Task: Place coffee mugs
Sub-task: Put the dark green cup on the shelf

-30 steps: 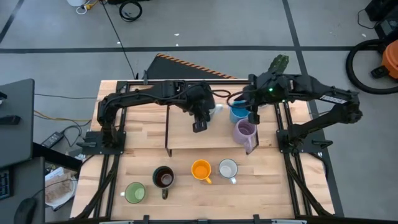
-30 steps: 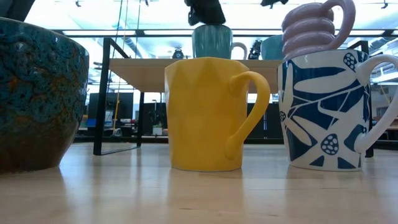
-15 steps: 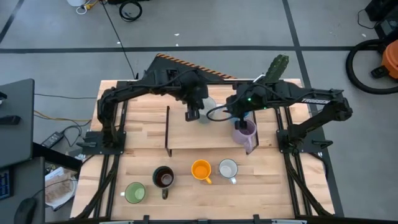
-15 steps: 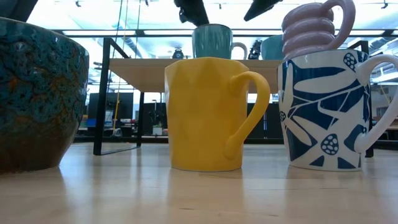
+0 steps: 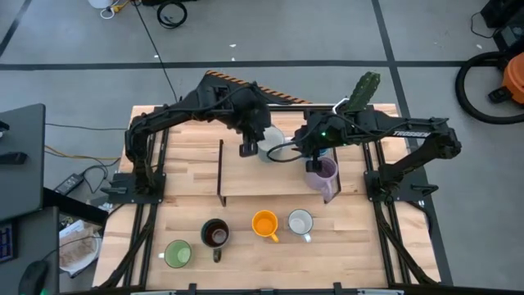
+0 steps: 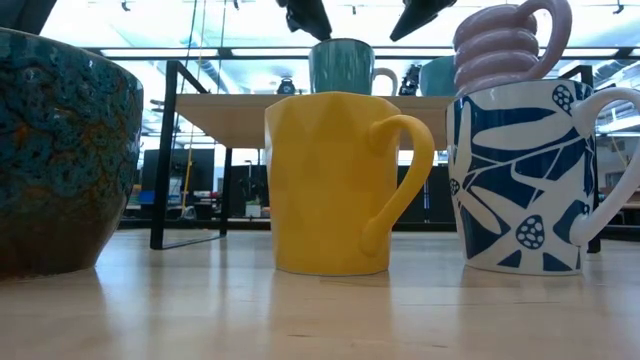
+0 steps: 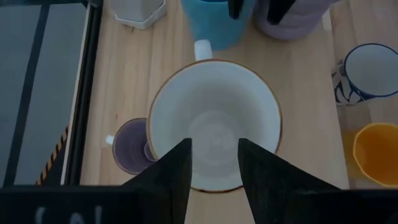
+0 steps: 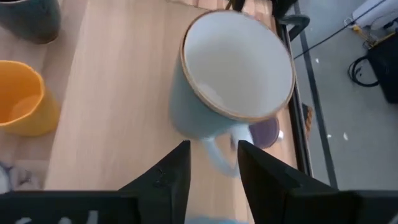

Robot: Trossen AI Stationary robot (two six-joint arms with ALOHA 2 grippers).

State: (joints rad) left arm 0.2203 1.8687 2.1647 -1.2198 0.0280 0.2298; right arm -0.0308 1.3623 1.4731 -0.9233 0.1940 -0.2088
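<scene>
On a raised wooden shelf (image 5: 246, 176) at the 12 o'clock side of the surface (image 5: 352, 246), a pale mug with a brown-edged rim (image 5: 271, 141) stands upright between the two arms. Seen from above, the left arm (image 5: 188, 115) brings its jaws to the mug's 9 o'clock and the right arm (image 5: 385, 131) brings its jaws to the mug's 3 o'clock. The left wrist view looks straight down into the mug's white inside, the left jaws spread above it and holding nothing. The right jaws are also spread, and the right wrist view shows the mug's handle lying in line with the gap between them; whether they touch it cannot be told. A ribbed lavender mug (image 5: 324, 172) sits on the shelf at the pale mug's 4 o'clock, with a blue mug (image 7: 211, 22) just beside it and a small purple mug (image 7: 129, 146) close against the pale mug's far side. Toward 6 o'clock on the surface stand the orange mug (image 5: 264, 223), a white mug with blue pattern (image 5: 300, 221), a dark mug (image 5: 215, 234) and a green mug (image 5: 178, 253). A cactus (image 5: 366, 85) stands at the 1 o'clock corner.
</scene>
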